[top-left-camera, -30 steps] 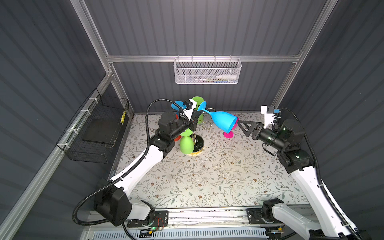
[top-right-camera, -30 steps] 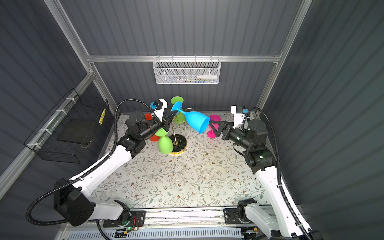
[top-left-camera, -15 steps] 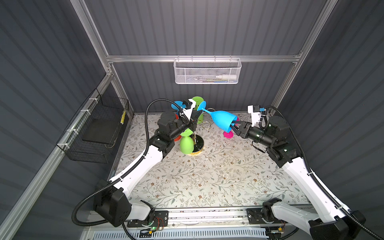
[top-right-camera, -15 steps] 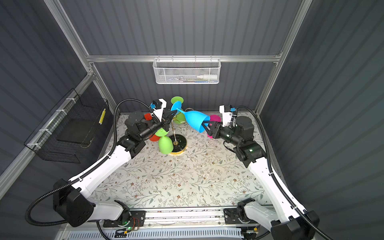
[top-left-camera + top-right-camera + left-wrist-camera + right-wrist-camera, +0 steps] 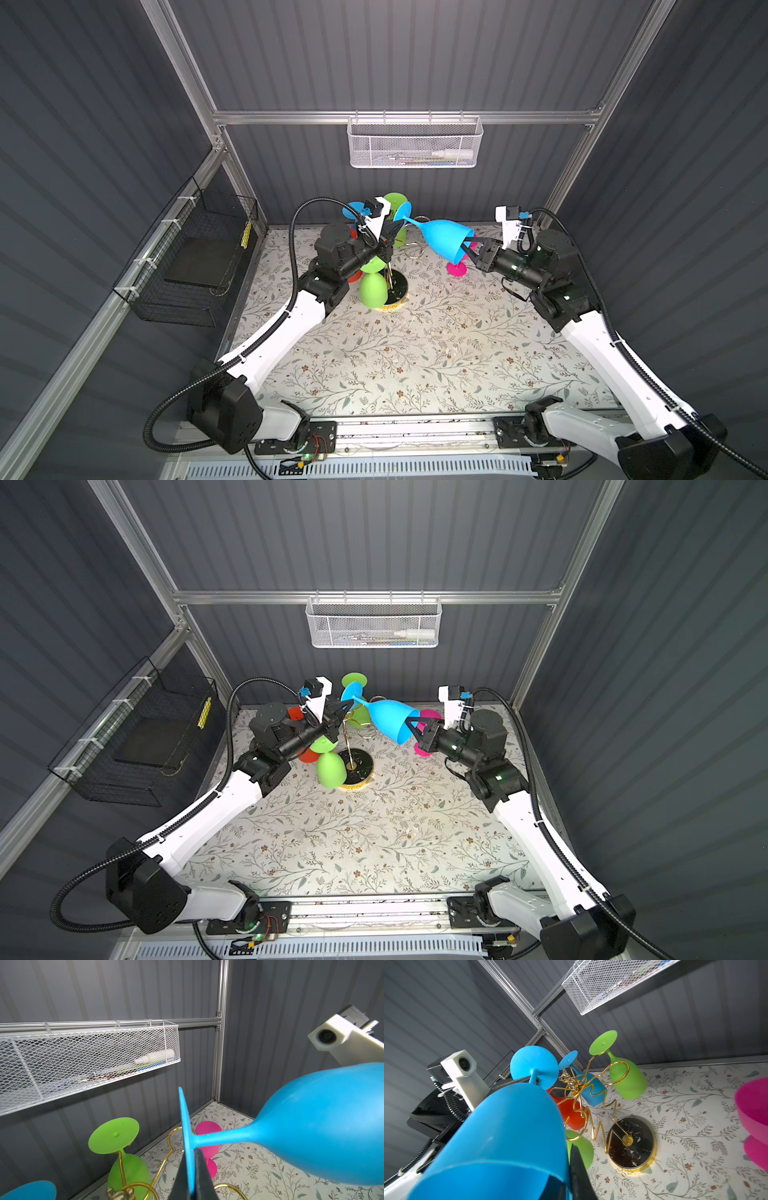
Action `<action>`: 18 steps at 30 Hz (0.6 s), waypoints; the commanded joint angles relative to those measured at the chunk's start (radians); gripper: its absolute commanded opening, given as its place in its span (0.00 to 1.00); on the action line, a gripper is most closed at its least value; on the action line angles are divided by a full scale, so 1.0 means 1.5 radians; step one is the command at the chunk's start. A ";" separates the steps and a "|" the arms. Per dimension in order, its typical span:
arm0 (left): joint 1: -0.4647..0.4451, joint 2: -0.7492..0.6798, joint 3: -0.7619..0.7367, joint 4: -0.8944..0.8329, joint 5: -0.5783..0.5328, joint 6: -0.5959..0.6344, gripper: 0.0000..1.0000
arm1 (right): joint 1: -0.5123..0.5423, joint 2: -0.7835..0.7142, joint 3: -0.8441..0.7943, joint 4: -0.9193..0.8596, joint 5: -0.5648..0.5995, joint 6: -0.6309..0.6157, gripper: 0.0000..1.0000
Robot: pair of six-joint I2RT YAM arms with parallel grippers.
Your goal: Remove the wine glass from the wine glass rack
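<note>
Landmark: the wine glass rack (image 5: 400,291) stands on the floral tabletop (image 5: 415,353), with its gold pole upright on a round black, gold-rimmed base.
Task glass: the blue wine glass (image 5: 446,243) is held in the air beside the top of the rack. It is tilted almost level, with its foot nearest the wire loops and its open bowl pointing away from the rack.
Stem: in the right wrist view it looks clear of the loops.
Left gripper: the left gripper (image 5: 398,225) is just beside the rack's top. Its jaws are clenched flat on the foot disc of the blue wine glass, edge-on between them in the left wrist view.
Right gripper: the right gripper (image 5: 467,248) is at the bowl's rim, on the side away from the rack. Its jaws are clenched on the bowl wall, one inside the bowl and one outside.
On the rack: a green glass (image 5: 627,1080), a second blue glass (image 5: 591,1089) and a red glass (image 5: 573,1114) hang bowl-down from the loops. Another green glass (image 5: 372,291) hangs low, just beside the base.
Off the rack: a pink glass (image 5: 456,269) is on the tabletop, apart from the base and below the held bowl in both top views.
</note>
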 commanded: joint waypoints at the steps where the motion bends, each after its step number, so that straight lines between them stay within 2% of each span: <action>1: -0.003 -0.015 0.004 0.009 0.005 -0.006 0.00 | 0.004 0.001 0.010 0.034 -0.012 0.018 0.01; 3: -0.003 -0.016 0.001 0.009 0.002 -0.005 0.00 | 0.004 0.001 0.010 0.038 -0.013 0.021 0.00; 4: -0.003 -0.017 0.000 0.009 -0.001 -0.006 0.04 | 0.004 0.002 0.010 0.040 -0.014 0.023 0.00; 5: -0.003 -0.018 0.000 0.009 -0.004 -0.005 0.09 | 0.004 0.001 0.010 0.040 -0.013 0.022 0.00; 7: -0.003 -0.020 -0.003 0.008 -0.009 -0.006 0.28 | 0.004 0.000 0.010 0.037 -0.005 0.018 0.00; 11: -0.002 -0.028 -0.002 -0.013 -0.042 -0.007 0.54 | 0.002 -0.008 0.034 -0.005 0.023 -0.018 0.00; 15: 0.001 -0.043 -0.014 -0.024 -0.105 -0.008 0.72 | -0.019 -0.017 0.057 -0.045 0.041 -0.043 0.00; 18: 0.005 -0.059 -0.027 -0.025 -0.133 -0.007 0.78 | -0.051 -0.026 0.071 -0.083 0.057 -0.062 0.00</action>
